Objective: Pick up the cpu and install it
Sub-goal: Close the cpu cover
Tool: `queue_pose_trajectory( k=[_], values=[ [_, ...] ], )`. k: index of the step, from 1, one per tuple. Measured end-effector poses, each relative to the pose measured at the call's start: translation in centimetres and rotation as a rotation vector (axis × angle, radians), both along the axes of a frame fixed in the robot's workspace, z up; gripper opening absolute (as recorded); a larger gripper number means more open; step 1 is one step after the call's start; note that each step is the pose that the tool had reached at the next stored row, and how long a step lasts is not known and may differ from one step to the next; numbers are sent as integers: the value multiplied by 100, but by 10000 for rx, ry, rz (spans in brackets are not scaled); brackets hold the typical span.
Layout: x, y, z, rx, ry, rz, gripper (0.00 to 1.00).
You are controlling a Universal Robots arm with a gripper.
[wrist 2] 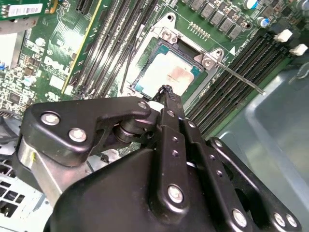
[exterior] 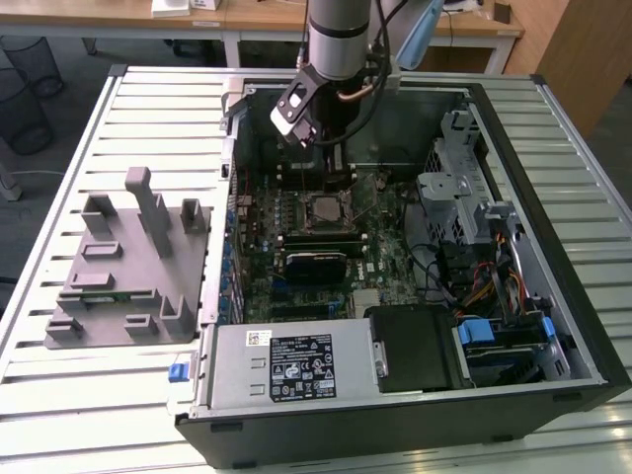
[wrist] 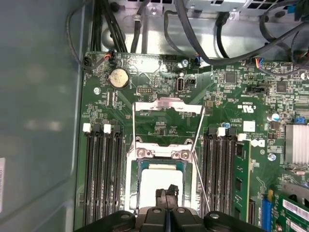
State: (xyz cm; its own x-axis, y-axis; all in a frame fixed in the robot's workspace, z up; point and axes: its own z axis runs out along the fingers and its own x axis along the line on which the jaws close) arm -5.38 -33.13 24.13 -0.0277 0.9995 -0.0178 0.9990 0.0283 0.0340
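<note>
1. Claw (wrist 2: pixel 166 92) narrow: fingers pressed together, nothing between them. Tip hangs right over the cpu (wrist 2: pixel 169 72); contact or a gap, cannot tell.
2. cpu lies flat in the socket (wrist: pixel 129 191), silvery top up. It's square, so no long axis. Its edges run parallel with the socket frame and the memory slots (wrist: pixel 104 174).
3. Socket's load plate (wrist: pixel 169 107) is flipped open. The lever wire (wrist 2: pixel 241 77) slants away beside the socket.
4. Memory slots flank the socket on two opposite sides.
5. Exterior view: arm (exterior: pixel 338 39) drops into the open case (exterior: pixel 553 148) from 12 o'clock.
6. Taken from the cpu in that view:
   - power supply (exterior: pixel 286 365) at 6 o'clock
   - drive cage (exterior: pixel 464 188) with cables at 3 o'clock
   - grey fixture (exterior: pixel 128 267) at 9 o'clock, outside the case on the slatted bench (exterior: pixel 99 395)
</note>
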Motion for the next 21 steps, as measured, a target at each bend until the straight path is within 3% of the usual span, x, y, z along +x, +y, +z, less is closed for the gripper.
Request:
queue_pose_trajectory(
  k=[4,10,15,19,21],
  values=[
    [0,-1,68,-1,28,-2,11],
    [0,-55,69,13,33,-8,11],
    [5,-62,91,15,51,-9,11],
    [21,-61,160,32,139,-10,11],
    [78,-61,161,48,301,-10,11]
  ],
)
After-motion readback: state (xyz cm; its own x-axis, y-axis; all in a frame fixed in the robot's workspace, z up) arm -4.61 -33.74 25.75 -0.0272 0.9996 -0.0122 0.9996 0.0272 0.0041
